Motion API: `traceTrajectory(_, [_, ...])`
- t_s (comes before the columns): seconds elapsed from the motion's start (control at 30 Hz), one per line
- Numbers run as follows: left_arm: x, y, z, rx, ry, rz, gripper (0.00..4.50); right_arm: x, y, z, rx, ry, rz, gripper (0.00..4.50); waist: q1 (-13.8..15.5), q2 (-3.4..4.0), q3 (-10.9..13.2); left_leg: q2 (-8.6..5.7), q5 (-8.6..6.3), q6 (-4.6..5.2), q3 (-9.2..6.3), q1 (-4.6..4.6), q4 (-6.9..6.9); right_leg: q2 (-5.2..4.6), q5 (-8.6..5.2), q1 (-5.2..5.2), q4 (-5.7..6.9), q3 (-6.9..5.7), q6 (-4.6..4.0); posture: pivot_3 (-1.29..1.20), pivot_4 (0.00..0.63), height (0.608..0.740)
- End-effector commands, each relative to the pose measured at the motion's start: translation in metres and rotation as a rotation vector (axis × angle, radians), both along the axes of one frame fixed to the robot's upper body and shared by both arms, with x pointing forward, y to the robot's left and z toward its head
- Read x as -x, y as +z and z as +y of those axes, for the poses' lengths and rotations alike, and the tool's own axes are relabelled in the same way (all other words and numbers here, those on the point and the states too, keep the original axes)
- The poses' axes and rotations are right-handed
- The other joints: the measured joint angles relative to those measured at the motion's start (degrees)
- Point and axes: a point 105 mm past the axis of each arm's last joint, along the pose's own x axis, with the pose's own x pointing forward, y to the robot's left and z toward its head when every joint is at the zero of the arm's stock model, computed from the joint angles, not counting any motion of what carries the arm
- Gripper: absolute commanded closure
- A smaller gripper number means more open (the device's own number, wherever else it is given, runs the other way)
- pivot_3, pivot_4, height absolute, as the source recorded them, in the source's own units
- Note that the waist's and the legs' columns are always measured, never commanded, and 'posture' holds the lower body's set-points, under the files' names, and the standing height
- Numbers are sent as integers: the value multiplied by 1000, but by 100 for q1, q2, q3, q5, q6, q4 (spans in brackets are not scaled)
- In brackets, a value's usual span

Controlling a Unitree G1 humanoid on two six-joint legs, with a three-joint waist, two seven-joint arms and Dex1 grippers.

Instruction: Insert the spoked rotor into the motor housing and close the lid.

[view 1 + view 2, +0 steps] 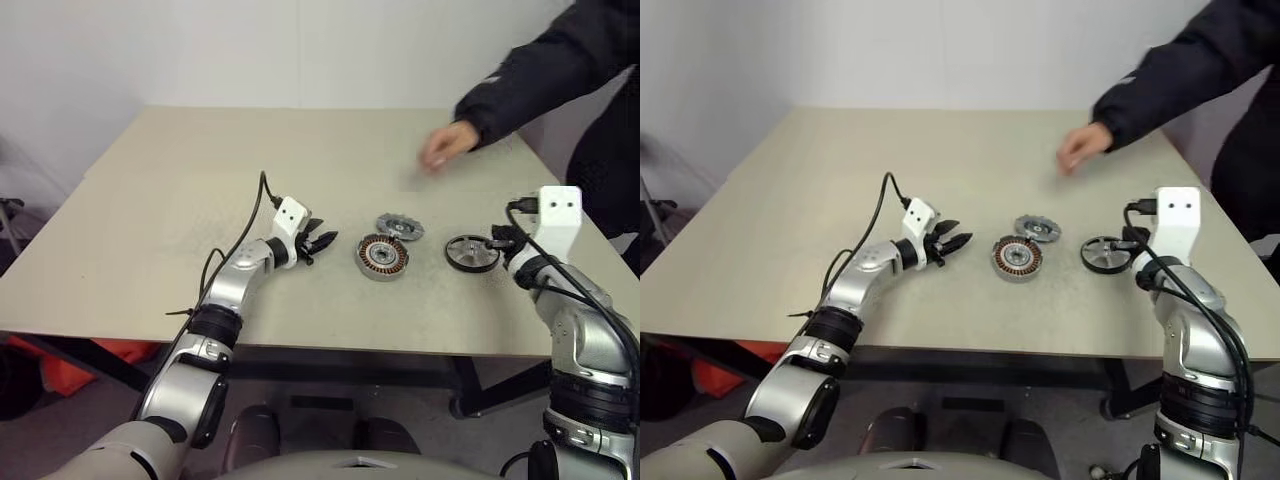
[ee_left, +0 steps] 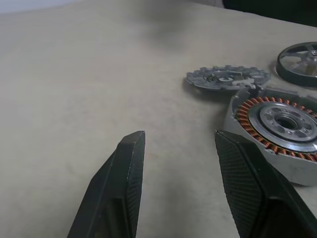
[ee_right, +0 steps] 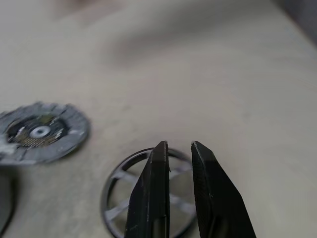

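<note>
just beyond the tips of the right gripper (image 3: 179,148) lay the spoked rotor (image 1: 472,253), flat on the table (image 1: 150,200) and not held; the right fingers (image 3: 153,188) stood nearly together, only a narrow slit between them, with nothing pinched. judging from the look of it, the rotor was rigid metal, fairly light for its width because of the open spokes, and smooth enough to slip. lying flat, it offered little to grab from the side, so the dark rim, with one finger passed through a gap between spokes, seemed the soundest hold; the thin spokes themselves looked likelier to twist in a pinch.

just ahead of the left gripper (image 2: 181,141), whose fingers (image 2: 124,168) were partly open and empty, sat the motor housing (image 1: 382,256), close beside one fingertip. it looked dense and heavy, its copper windings best left untouched. beyond it, near and a little apart, rested the lid (image 1: 400,226), a stiff toothed cap whose notched edge should give grip. a person's hand (image 1: 447,143) hovered over the far table, well apart from both grippers.
</note>
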Motion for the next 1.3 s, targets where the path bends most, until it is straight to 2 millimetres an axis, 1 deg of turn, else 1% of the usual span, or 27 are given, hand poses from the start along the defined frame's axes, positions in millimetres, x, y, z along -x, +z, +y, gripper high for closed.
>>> traceTrajectory(0.03, [-2, 13, -8, 11, -31, -51, 2131, 6, 11, -8, 3, -57, -40, 3893, 1, 1, -1, 0, 0, 0, 0, 1, -1, 0, 0, 1, 0, 0, 0, 0, 0, 740])
traceTrajectory(0.27, [-4, 14, -9, 8, -42, -54, 2131, 3, 9, 2, -12, -33, -45, 3893, -3, 11, -7, -1, 0, 0, -1, 0, -6, 0, 0, -1, -2, 0, -1, 0, 0, 740])
traceTrajectory(0.5, [-6, 15, -4, 2, -31, -61, 2131, -4, 7, 9, -16, -10, -43, 3893, 0, 14, -8, -2, 0, 0, -1, -1, -5, -1, 0, 0, -2, 0, -1, 0, 0, 740])
traceTrajectory(0.6, [-6, 15, -1, 0, -24, -63, 2131, -8, 8, 14, -14, 15, -47, 3893, -1, 14, -8, -2, 1, -2, -1, -1, -5, -1, 0, 0, -2, 0, -1, 0, 0, 740])
traceTrajectory(0.83, [-7, 15, 10, -9, 7, -68, 2131, -15, 10, 37, -19, 118, -57, 3893, -8, 14, -9, -1, 2, -4, -1, -1, -6, 0, 0, -1, -2, 0, -1, 0, 0, 740])
traceTrajectory(0.97, [-7, 13, 15, -11, 21, -65, 2131, -18, 8, 42, -19, 139, -53, 3893, -7, 15, -9, -1, 2, -4, -2, -1, -6, 0, 0, 0, -2, 0, -1, 0, 0, 740])
traceTrajectory(1.1, [-6, 14, 16, -10, 25, -68, 2131, -22, 7, 47, -10, 158, -53, 3893, -4, 15, -9, -2, 4, -8, -1, -3, -5, 0, 0, 0, -2, 0, -1, 0, 0, 740])
traceTrajectory(1.17, [-6, 17, 16, -8, 21, -74, 2131, -24, 8, 52, 3, 187, -52, 3893, -4, 15, -9, -2, 4, -8, -1, -3, -6, 0, 0, -1, -2, 0, -1, 0, 0, 740])
traceTrajectory(1.27, [-4, 25, 15, -2, 8, -97, 2131, -22, 8, 76, 59, 344, -50, 3893, -10, 15, -9, -1, 4, -8, -1, -4, -6, 0, 0, -2, -2, 0, -1, 0, 0, 740])
traceTrajectory(1.3, [-4, 26, 15, -2, 6, -102, 2131, -21, 7, 82, 72, 380, -48, 3893, -11, 15, -9, 0, 4, -7, -2, -4, -6, 0, 0, -2, -2, 0, -1, 0, 0, 740])
